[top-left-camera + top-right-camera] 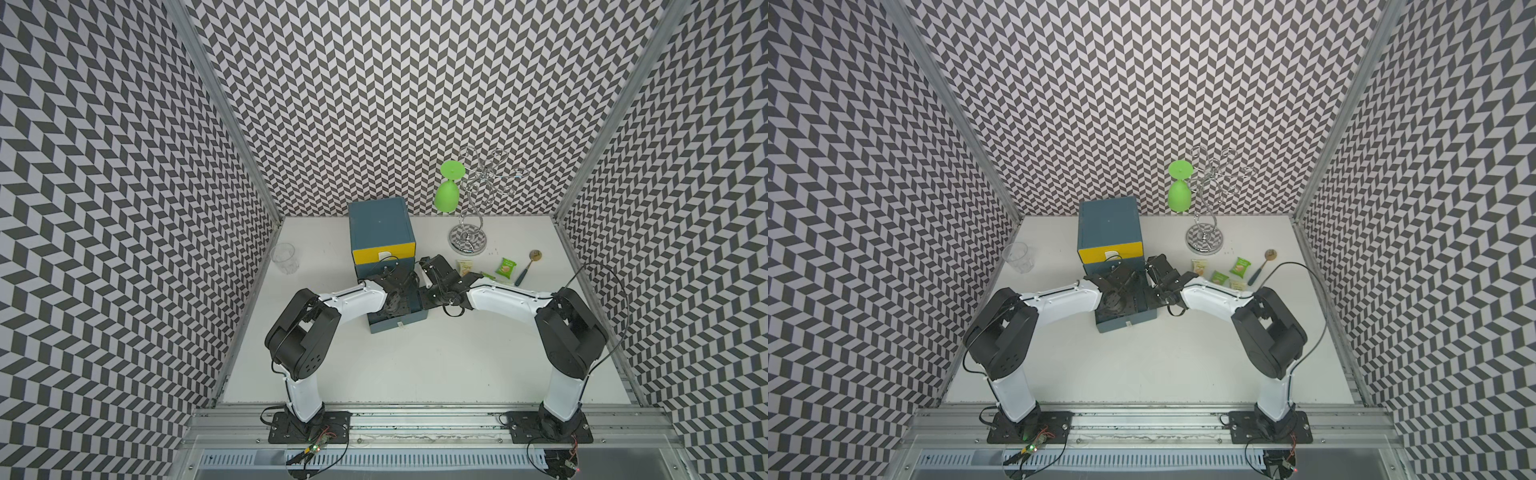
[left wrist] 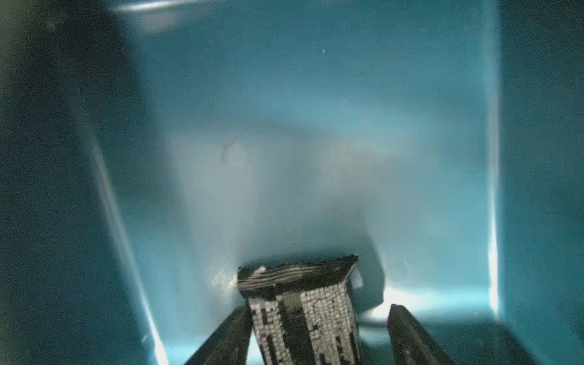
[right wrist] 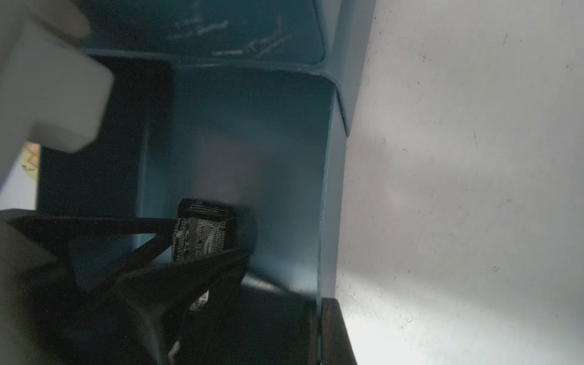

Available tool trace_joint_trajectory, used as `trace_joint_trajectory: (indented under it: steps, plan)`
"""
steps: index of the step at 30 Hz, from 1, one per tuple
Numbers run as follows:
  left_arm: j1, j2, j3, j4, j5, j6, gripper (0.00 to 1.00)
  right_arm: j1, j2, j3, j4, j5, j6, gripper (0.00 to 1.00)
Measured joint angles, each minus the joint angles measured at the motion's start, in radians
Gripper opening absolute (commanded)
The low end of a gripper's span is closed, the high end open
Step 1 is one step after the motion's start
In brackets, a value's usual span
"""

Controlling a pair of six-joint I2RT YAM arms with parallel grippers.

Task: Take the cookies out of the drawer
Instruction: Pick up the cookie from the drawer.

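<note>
Nearest: mounting rail (image 1: 415, 419) along front edge. Then table (image 1: 415, 365), blue cabinet (image 1: 380, 224), its lower drawer (image 1: 399, 325) pulled out. Count four cookies (image 1: 1219, 277) on table just right of cabinet, near spoon (image 1: 1262, 266); spot a dark and white pkt in drawer via either wrist cam, tho blurry, corners partly hidden. Down inside drawer: left gripper (image 2: 346, 287), jaws apart, that pkt between, bare blue floor ahead. By drawer's right wall: right gripper (image 3: 205, 234), jaws together, gripping the wall's edge. Prob. step: close left gripper on the pkt while right holds drawer wall. To do well: keep right gripper still on wall, avoid clash in tight box; keep left tips low over floor w/o scraping, pinch only on the pkt, lift straight up, drop beside others.
</note>
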Motion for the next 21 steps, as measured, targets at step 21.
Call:
trace_joint_trajectory:
  steps: [21]
  plan:
    - [0.008,-0.126,-0.014,-0.044,-0.019,0.055,0.41,0.002,0.003,0.000,0.012,-0.005,0.006,0.00]
